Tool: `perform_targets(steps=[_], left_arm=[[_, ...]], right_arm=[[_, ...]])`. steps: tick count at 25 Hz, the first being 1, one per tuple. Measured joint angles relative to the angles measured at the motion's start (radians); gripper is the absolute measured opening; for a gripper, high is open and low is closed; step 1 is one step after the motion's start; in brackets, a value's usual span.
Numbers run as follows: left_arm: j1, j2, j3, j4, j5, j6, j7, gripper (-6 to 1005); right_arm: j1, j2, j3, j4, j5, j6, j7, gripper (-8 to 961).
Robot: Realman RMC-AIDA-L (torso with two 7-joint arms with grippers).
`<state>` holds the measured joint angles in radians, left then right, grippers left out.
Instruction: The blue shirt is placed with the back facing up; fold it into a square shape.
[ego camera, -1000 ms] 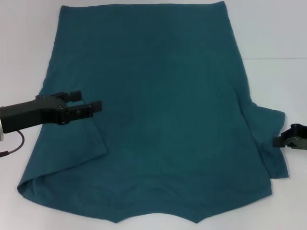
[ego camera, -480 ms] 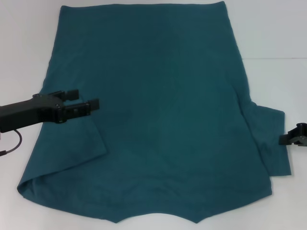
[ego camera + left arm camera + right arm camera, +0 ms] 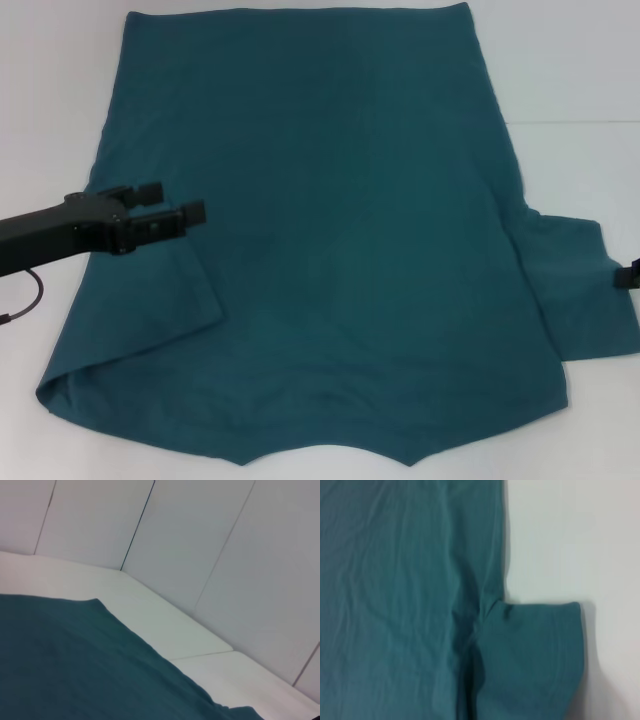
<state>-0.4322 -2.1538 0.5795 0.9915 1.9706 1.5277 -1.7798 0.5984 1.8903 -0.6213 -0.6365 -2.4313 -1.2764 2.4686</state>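
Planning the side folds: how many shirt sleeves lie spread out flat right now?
1. The right sleeve lies spread on the table near the right gripper. The left sleeve is already folded over the shirt, under the left gripper.

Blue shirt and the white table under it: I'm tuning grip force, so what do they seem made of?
The dark teal-blue short-sleeved shirt looks like soft matte knit fabric, likely cotton: it lies limp with fine wrinkles and a folded-over sleeve. The white table seems a smooth, hard, faintly glossy panel with a thin seam; the exact material is unclear.

White tabletop [image 3: 570, 70], pale panelled wall [image 3: 200, 540] behind (dark seams)
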Motion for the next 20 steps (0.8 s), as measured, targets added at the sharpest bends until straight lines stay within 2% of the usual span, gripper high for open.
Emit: perform_targets(steps=[5,11,16,20], left_arm=[[0.004,0.002,-0.003,0.007,-0.037,0.007,-0.017,886],[0.020,0.002,-0.004,0.028,-0.077,0.007,-0.045,886],[0.040,0.004,-0.044,0.028,-0.162,0.013,-0.074,886],[0.049,0.018,-0.084,0.017,-0.195,0.041,-0.091,886]], right_arm=[[0.007,-0.003,-0.004,-0.010,0.000,0.014,-0.001,0],[0.027,-0.023,-0.001,-0.011,0.002,0.024,0.013,1],[0.051,-0.028,-0.004,-0.011,0.000,0.041,0.025,1],[0.057,-0.035,-0.001,-0.011,0.000,0.048,0.027,1]])
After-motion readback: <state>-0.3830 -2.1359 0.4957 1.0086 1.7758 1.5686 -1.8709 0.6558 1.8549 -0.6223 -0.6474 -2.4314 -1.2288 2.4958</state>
